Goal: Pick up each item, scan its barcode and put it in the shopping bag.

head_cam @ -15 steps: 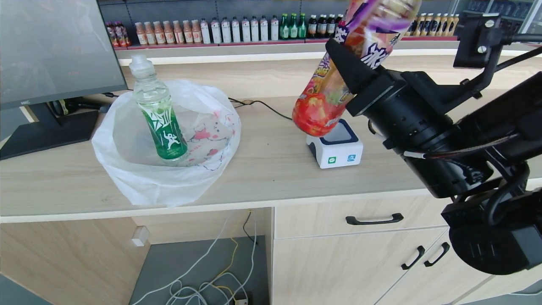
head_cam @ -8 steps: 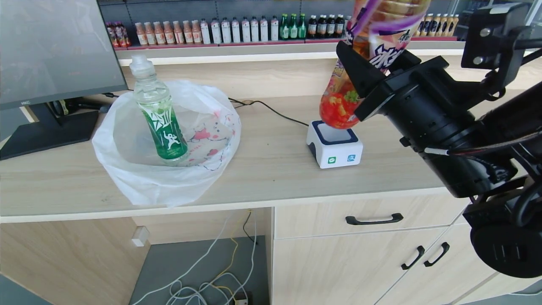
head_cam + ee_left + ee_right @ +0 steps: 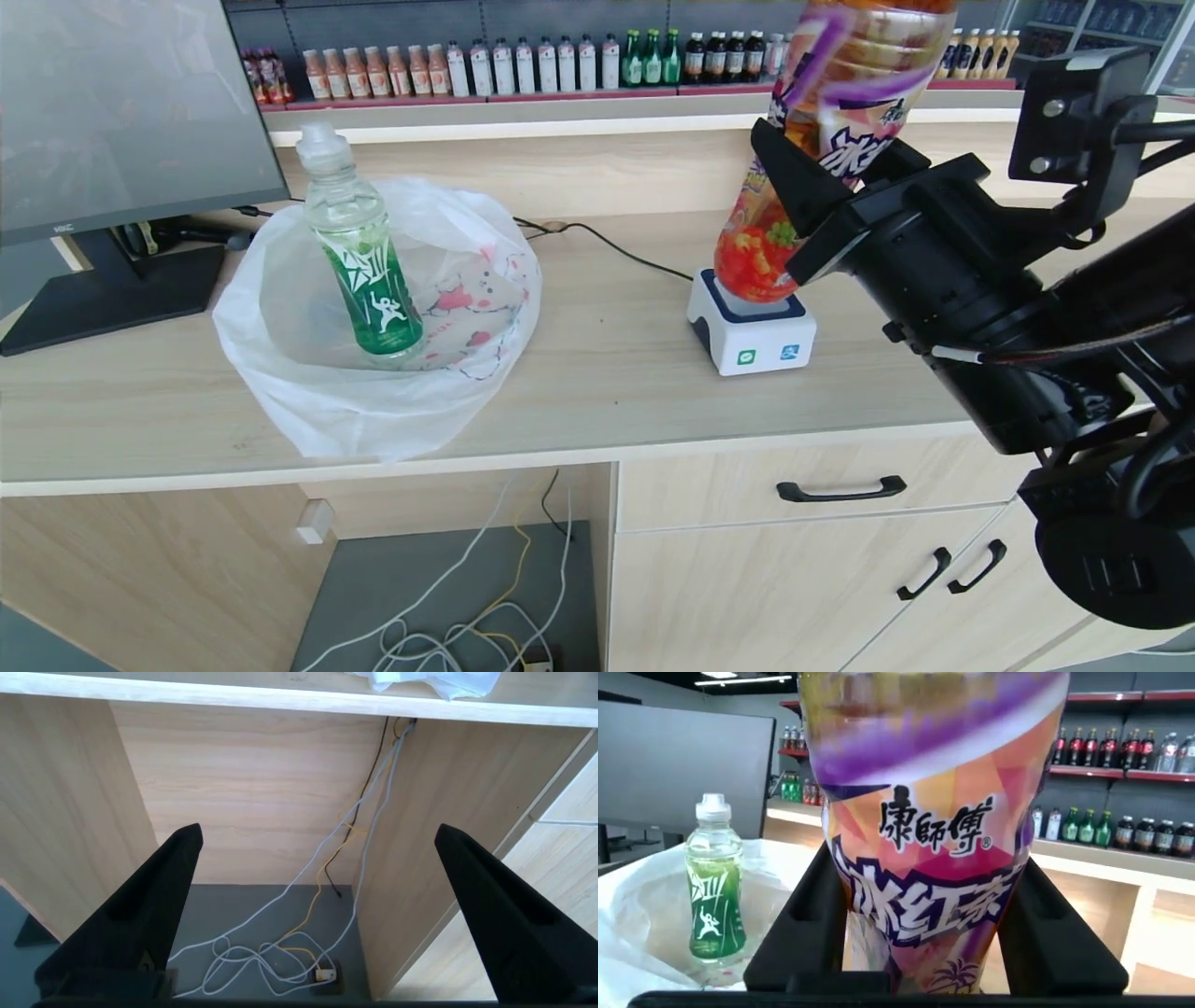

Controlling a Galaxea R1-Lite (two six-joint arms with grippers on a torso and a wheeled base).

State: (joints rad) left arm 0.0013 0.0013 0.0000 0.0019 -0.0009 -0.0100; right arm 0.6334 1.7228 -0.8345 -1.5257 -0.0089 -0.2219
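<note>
Nearest, below the counter's front edge, the left gripper [image 3: 318, 835] hangs with its fingers spread wide and nothing between them, pointing at loose cables [image 3: 308, 943] on the floor. On the cupboard front, at 5 o'clock from the scanner, a drawer carries a black handle [image 3: 840, 490]. On the wooden counter [image 3: 607, 383] the white shopping bag [image 3: 308, 401] sits open at 9 o'clock from the scanner [image 3: 752, 336], with a green bottle [image 3: 364, 261] standing upright inside it. The right gripper [image 3: 836, 159] is clamped around the middle of a colourful tea bottle [image 3: 840, 75], which is tilted with its red bottom end over the scanner's top window; whether they touch cannot be told. A dark monitor [image 3: 121, 103] stands at 10 o'clock from the bag. Farthest back, at 12 o'clock, a shelf [image 3: 523, 65] holds a row of drinks.
</note>
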